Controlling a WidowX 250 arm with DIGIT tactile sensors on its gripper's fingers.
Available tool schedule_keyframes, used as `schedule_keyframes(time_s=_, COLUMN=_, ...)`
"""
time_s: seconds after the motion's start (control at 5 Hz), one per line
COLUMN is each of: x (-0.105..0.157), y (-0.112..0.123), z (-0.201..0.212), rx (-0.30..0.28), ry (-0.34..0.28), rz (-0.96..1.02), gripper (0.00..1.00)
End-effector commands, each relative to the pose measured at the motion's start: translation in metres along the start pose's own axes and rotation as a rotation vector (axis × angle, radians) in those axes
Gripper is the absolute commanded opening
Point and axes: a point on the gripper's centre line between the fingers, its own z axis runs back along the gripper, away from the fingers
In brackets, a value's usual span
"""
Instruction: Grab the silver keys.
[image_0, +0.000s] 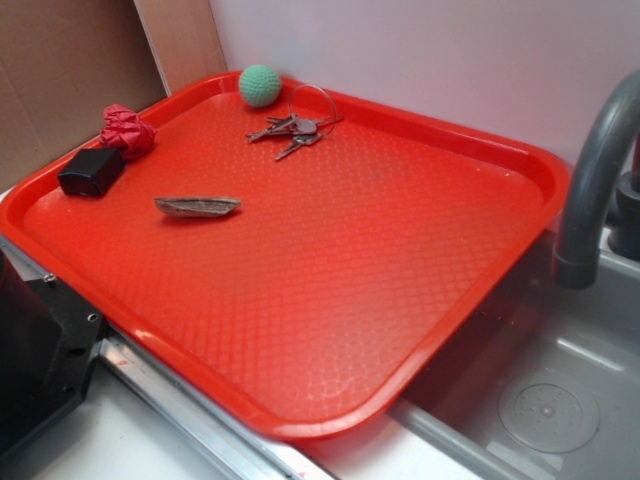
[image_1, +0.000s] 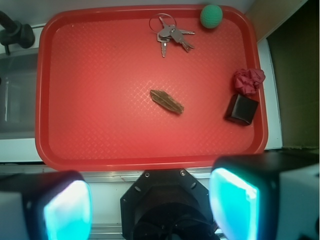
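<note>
The silver keys (image_0: 296, 130), a small bunch on a thin wire ring, lie near the far edge of the red tray (image_0: 330, 300), beside the green ball (image_0: 260, 85). From the wrist view the silver keys (image_1: 170, 35) sit at the top centre of the red tray (image_1: 100, 100). My gripper (image_1: 150, 205) hangs high above the robot base, short of the tray's near edge, far from the keys. It is open, its two cyan pads (image_1: 67, 210) wide apart with nothing between them. The gripper does not show in the exterior view.
On the tray lie a grey-brown piece of wood, a black box (image_0: 91, 171), a crumpled red cloth (image_0: 127, 130) and the green ball (image_1: 211, 16). A grey faucet (image_0: 595, 180) and a metal sink (image_0: 540, 400) stand to the right. The black robot base (image_1: 167, 207) is below the gripper.
</note>
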Motion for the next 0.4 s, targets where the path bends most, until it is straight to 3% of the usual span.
schedule_keyframes(time_s=0.0, x=0.0, y=0.0, z=0.0, rx=0.0, ry=0.0, rz=0.0, gripper=1.0)
schedule_keyframes(time_s=0.2, x=0.037, y=0.03, z=-0.026, rx=0.035, ry=-0.019, rz=0.163, gripper=1.0)
